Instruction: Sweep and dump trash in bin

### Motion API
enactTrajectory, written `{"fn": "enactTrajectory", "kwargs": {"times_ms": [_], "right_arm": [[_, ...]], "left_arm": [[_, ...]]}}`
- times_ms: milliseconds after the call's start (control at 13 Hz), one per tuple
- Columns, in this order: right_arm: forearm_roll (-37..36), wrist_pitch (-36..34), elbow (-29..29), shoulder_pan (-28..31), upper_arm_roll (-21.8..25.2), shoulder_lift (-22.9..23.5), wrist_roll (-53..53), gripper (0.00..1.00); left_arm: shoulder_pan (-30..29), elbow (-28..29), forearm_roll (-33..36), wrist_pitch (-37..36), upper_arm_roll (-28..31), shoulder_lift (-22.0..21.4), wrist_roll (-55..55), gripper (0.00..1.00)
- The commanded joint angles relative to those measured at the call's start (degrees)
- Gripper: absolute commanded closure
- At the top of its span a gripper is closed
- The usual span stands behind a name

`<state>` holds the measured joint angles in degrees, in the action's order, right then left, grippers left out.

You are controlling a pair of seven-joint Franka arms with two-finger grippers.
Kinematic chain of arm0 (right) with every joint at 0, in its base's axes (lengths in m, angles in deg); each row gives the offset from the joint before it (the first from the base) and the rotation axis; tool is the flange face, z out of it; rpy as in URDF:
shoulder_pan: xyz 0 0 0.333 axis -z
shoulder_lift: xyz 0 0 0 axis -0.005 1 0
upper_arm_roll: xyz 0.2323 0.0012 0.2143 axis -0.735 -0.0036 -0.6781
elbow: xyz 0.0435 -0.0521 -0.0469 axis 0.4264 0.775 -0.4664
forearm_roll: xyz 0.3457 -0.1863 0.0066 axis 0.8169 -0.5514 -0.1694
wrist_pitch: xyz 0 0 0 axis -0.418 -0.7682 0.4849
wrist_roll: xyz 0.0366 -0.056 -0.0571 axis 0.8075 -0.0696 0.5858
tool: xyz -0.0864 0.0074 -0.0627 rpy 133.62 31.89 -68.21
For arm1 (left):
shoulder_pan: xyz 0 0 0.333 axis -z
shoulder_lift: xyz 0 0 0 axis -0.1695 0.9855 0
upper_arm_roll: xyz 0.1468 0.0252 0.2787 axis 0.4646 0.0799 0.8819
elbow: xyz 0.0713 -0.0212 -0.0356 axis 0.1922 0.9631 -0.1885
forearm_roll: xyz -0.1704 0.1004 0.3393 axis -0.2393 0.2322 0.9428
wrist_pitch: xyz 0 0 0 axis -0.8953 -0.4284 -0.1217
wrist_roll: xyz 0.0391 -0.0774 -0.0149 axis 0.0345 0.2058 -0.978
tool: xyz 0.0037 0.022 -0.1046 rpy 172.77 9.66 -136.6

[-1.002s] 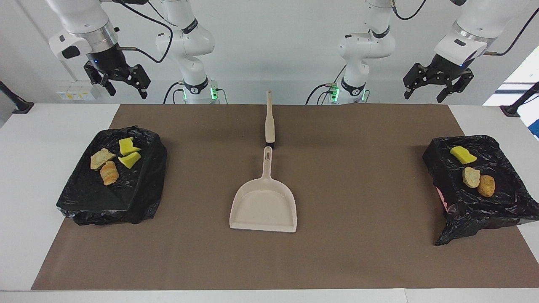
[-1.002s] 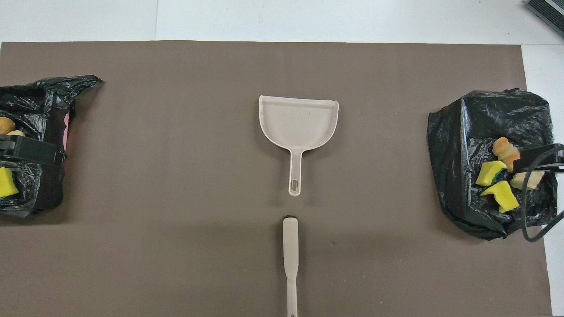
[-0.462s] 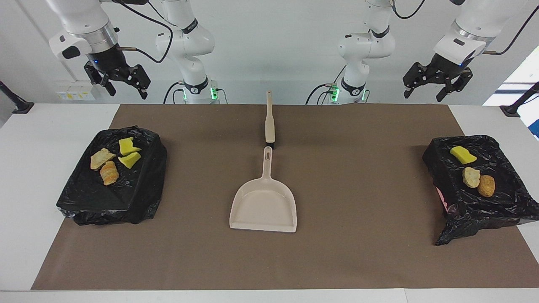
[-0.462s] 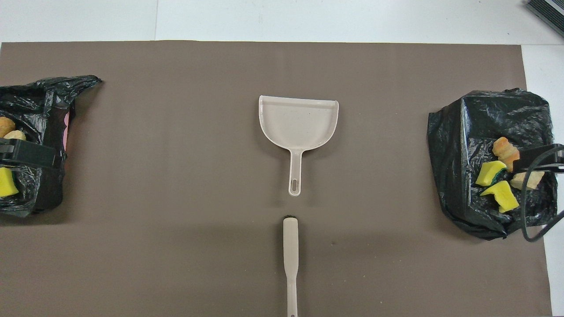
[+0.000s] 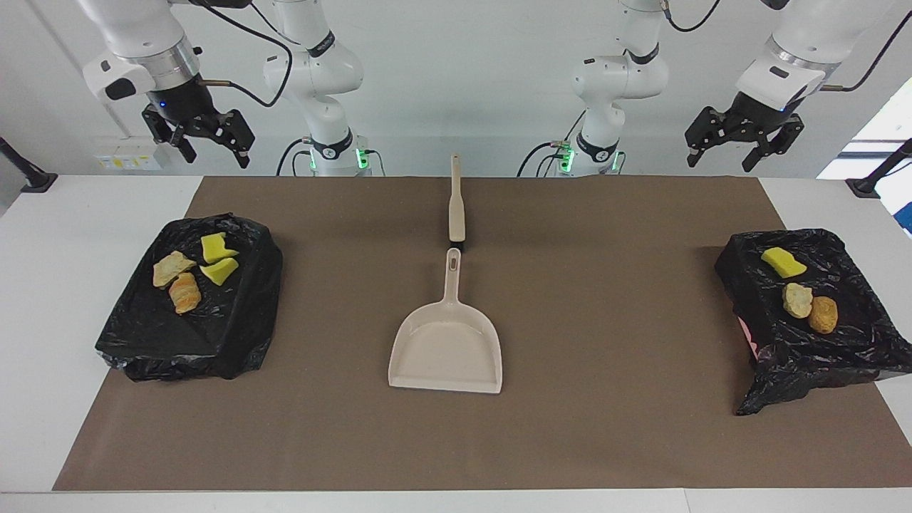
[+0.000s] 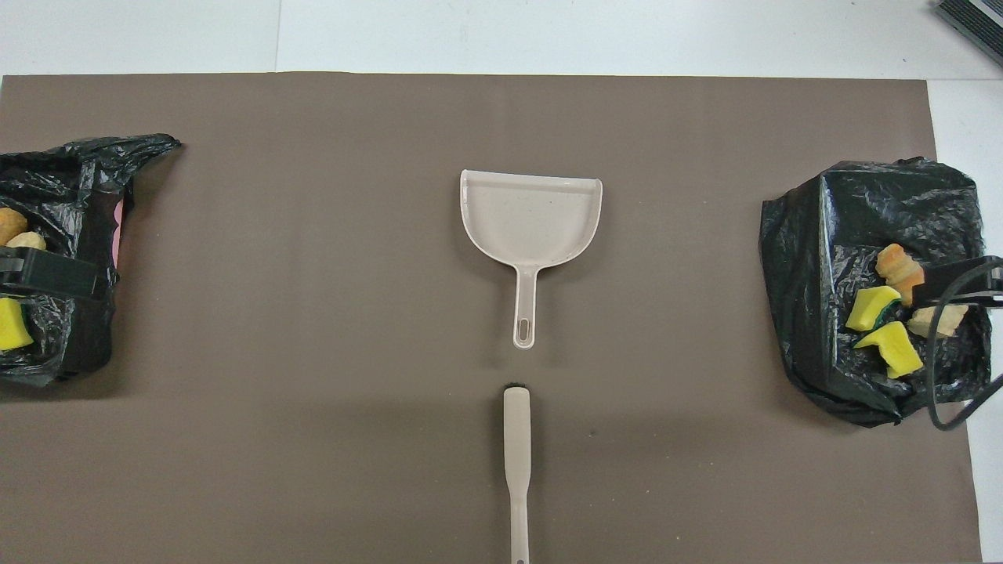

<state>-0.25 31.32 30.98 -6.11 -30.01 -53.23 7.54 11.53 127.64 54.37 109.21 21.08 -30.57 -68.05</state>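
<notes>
1. the left gripper (image 5: 744,146) is held high with its fingers spread, empty, over the table edge at the left arm's end.
2. the right gripper (image 5: 206,142) is likewise raised, spread and empty, at the right arm's end.
3. the trash (image 5: 191,274) is seen in two black-bagged bins: four lumps in the bin (image 5: 214,335) at the right arm's end, three in the other bin (image 5: 848,349).
4. the dustpan (image 5: 447,349) and brush (image 5: 456,203) are laid mid-mat, in line, the brush nearer the robots.

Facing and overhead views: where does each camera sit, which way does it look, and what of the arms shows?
Facing view: high across the table, looking at the robots; both arms, open left gripper and right gripper raised.
Overhead view: above the robots' end, looking steeply down; only gripper tips at the edges.
Both share the dustpan, brush and two bag-lined bins holding trash.
</notes>
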Motion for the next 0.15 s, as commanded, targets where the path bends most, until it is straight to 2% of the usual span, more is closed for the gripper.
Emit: {"fn": "enactTrajectory", "kwargs": {"times_ms": [0, 77], "right_arm": [[0.87, 1.50, 1.80, 0.33, -0.15, -1.20, -0.94, 0.00], [0.87, 1.50, 1.72, 0.33, -0.15, -1.20, -0.86, 0.00]], "left_arm": [[-0.72, 2.18, 1.37, 1.28, -0.41, -1.69, 0.02, 0.00], [-0.72, 2.18, 1.46, 1.28, -0.41, -1.69, -0.07, 0.00]]}}
